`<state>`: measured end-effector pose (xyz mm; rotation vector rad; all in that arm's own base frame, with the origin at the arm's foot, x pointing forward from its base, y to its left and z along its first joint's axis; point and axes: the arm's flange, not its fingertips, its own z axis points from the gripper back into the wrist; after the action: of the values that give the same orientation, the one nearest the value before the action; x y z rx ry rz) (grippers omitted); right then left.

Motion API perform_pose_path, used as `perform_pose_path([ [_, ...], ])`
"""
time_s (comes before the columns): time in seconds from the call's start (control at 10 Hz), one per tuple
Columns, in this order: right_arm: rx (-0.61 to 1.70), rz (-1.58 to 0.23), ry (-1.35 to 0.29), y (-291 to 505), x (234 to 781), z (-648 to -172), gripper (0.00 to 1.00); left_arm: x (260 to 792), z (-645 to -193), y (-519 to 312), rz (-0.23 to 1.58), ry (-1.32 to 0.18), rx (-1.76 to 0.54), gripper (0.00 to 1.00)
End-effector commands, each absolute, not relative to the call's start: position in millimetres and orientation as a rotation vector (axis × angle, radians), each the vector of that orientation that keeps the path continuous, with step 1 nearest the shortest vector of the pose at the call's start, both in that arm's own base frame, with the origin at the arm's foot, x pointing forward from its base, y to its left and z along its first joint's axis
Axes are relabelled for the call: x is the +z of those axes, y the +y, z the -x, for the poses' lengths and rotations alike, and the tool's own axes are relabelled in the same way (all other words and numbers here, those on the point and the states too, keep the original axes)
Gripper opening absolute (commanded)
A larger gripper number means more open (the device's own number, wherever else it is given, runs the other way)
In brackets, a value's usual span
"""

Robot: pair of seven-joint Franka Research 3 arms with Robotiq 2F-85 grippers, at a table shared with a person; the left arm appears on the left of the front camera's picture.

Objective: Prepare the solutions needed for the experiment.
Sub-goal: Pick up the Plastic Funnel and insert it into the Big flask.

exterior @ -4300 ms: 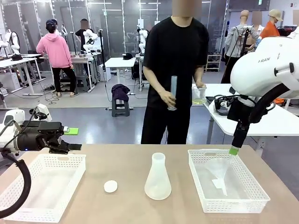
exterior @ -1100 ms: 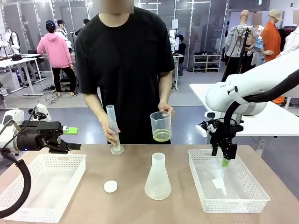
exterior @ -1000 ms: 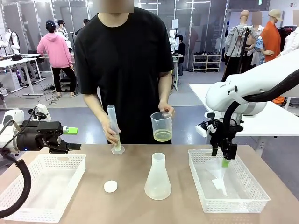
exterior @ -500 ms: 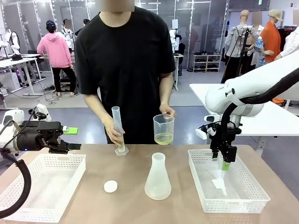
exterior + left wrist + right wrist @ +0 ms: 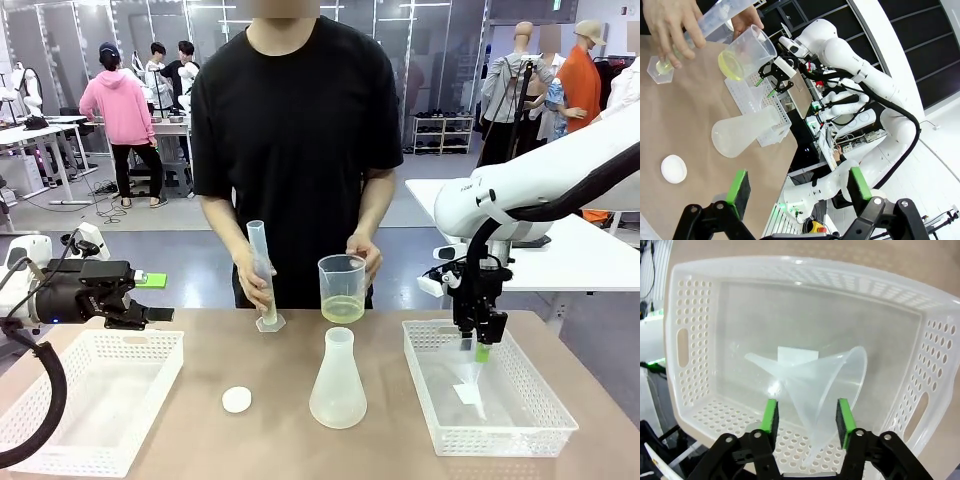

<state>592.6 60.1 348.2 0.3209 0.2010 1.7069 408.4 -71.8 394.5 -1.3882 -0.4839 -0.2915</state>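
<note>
The solutions (image 5: 343,309) are a pale yellow-green liquid. A shallow layer sits in the bottom of one clear beaker (image 5: 342,280), which a person holds in one hand (image 5: 365,255) above the far side of the counter (image 5: 250,350). The left wrist view shows a little of the same tint in the foot of the one graduated cylinder (image 5: 260,265). The person's other hand (image 5: 258,290) tilts this cylinder, with its base on the counter.

One frosted conical flask (image 5: 338,385) stands upright just in front of the beaker, and one small white disc (image 5: 237,399) lies to its left. There are two white perforated baskets, a left basket (image 5: 40,440) and a right basket (image 5: 425,390). One clear funnel (image 5: 830,380) lies on its side in the right one.

The beaker is between the two tools and well apart from both. The left tool (image 5: 798,189) is over the far edge of the left basket, its pads wide apart with nothing between them. The right tool (image 5: 807,415) reaches down into the right basket with one pad on either side of the funnel's cone. I cannot tell whether the pads already pinch it.

The counter is plain light brown. Behind it is an open lab with a grey floor, white tables, glass partitions and several people standing farther off.
</note>
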Motion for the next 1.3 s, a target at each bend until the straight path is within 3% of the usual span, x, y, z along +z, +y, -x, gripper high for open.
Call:
perform_pose_path([
  [0.0,1.712,-0.302,0.261,65.6,353.0,-605.2,0.32,395.9,-407.8,-74.2,1.376,-0.482,-0.296,1.0],
  [0.3,1.734,-0.341,0.253,63.9,352.0,-609.4,0.02,395.9,-407.8,-74.2,1.376,-0.482,-0.296,1.0],
  [0.8,1.723,-0.315,0.232,65.1,351.0,-606.7,0.0,395.9,-407.8,-74.2,1.376,-0.482,-0.296,1.0],
  [1.2,1.741,-0.026,0.221,92.2,394.5,-566.5,0.0,395.9,-407.8,-74.2,1.376,-0.482,-0.296,1.0],
])
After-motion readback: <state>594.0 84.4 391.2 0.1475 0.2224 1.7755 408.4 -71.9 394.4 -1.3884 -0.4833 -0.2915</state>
